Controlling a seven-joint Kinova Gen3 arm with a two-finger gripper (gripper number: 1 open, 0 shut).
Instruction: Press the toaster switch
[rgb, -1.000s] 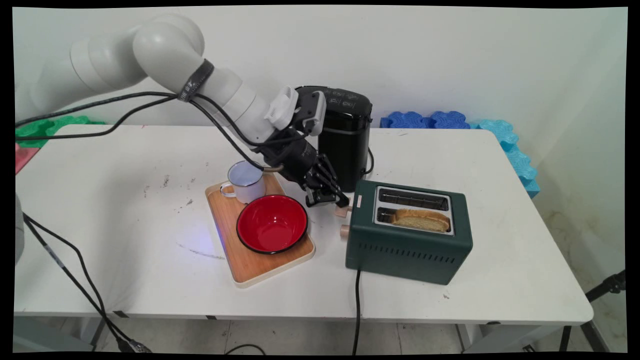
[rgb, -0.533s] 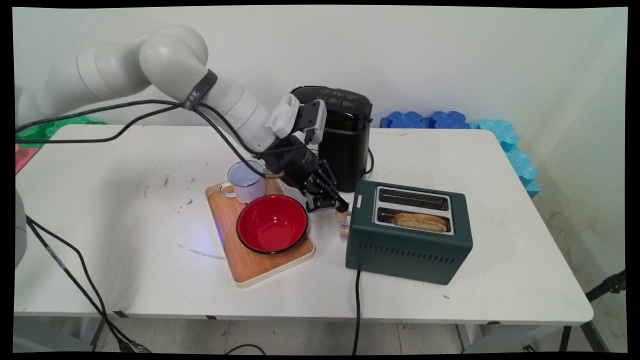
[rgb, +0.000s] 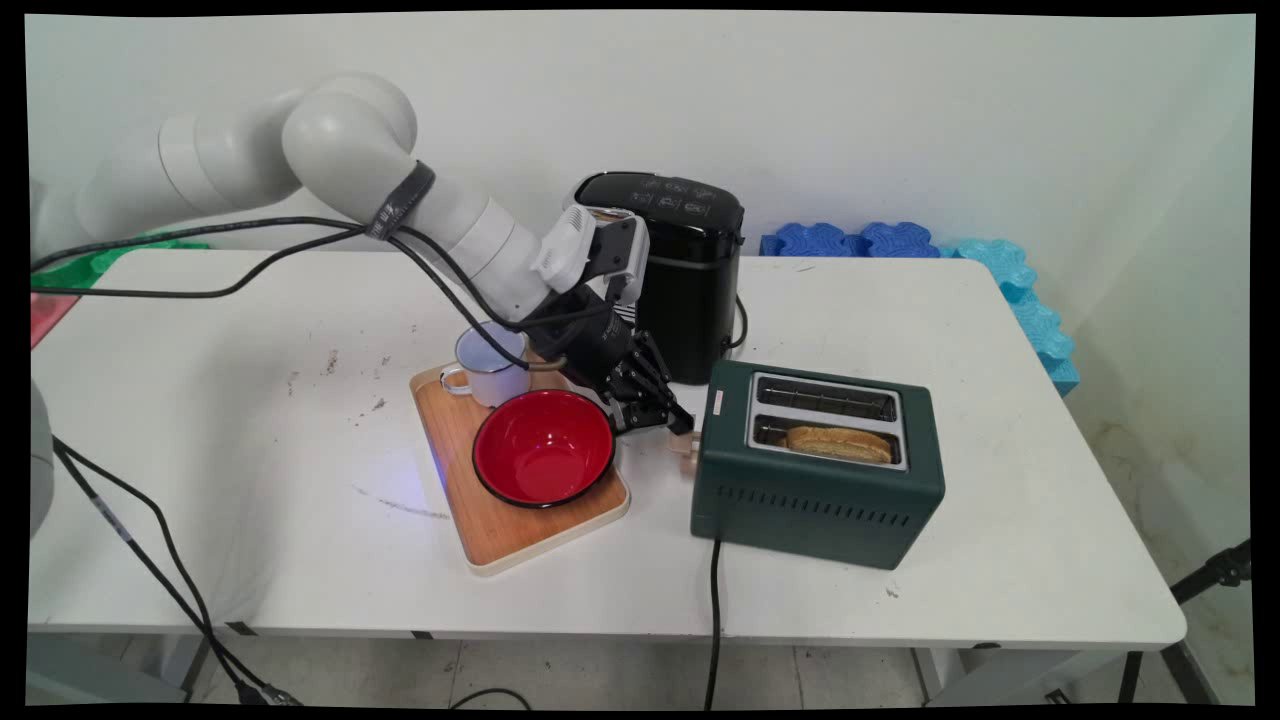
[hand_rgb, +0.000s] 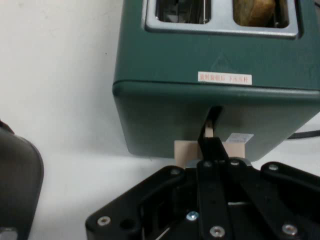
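Gripper (hand_rgb: 214, 150) rests on the wooden lever (hand_rgb: 186, 151) of the green toaster (hand_rgb: 165, 100) directly ahead; toast (hand_rgb: 255, 11) sits in its near slot.

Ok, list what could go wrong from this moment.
The gripper presses on the toaster's wooden lever; it might slip off the small tab. The toaster could tip or slide under the push. The arm's cables hang over the white mug and might snag it.

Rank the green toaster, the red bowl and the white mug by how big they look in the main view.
Largest to smallest:
1. green toaster
2. red bowl
3. white mug, partly hidden by the arm and slightly farther from the camera
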